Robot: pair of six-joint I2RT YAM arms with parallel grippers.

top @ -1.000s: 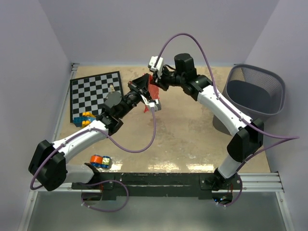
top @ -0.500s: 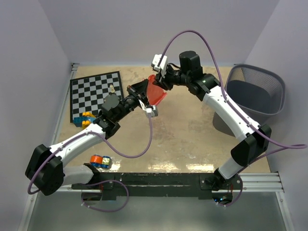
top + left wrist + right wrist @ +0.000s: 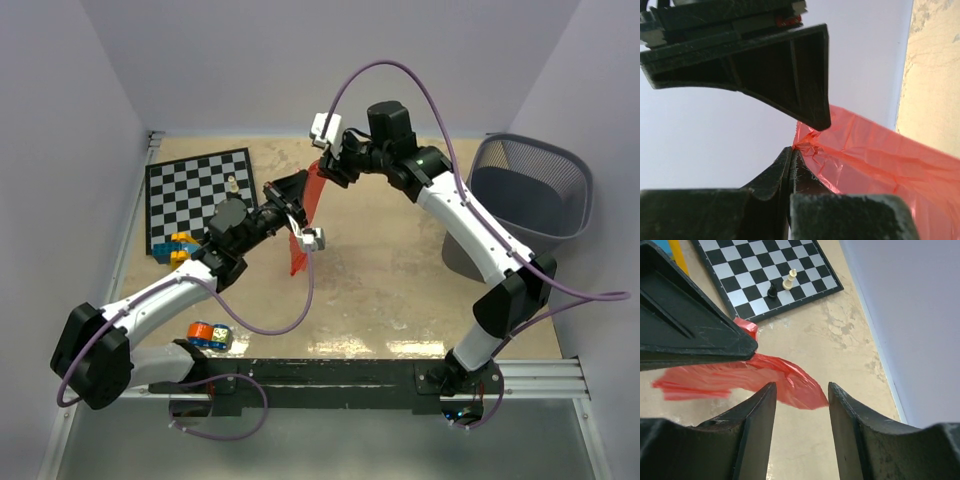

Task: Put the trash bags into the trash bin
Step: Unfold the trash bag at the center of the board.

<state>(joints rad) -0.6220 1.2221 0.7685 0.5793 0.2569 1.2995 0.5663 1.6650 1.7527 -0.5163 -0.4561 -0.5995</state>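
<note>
The trash bag [image 3: 297, 250] is a thin red-orange film, creased and limp. It hangs in the air over the middle of the table [image 3: 400, 270] as a narrow strip, well away from the trash bin [image 3: 540, 160] at the far right. The left gripper [image 3: 802, 140] is clenched on one crumpled corner of it. The right gripper [image 3: 801, 386] has its fingers apart, with the bag's loose end just past them; I can't quite tell if the film still brushes a finger. Half a second ago the bag was stretched into a broad fan between both grippers, and now it droops from the left one alone.
</note>
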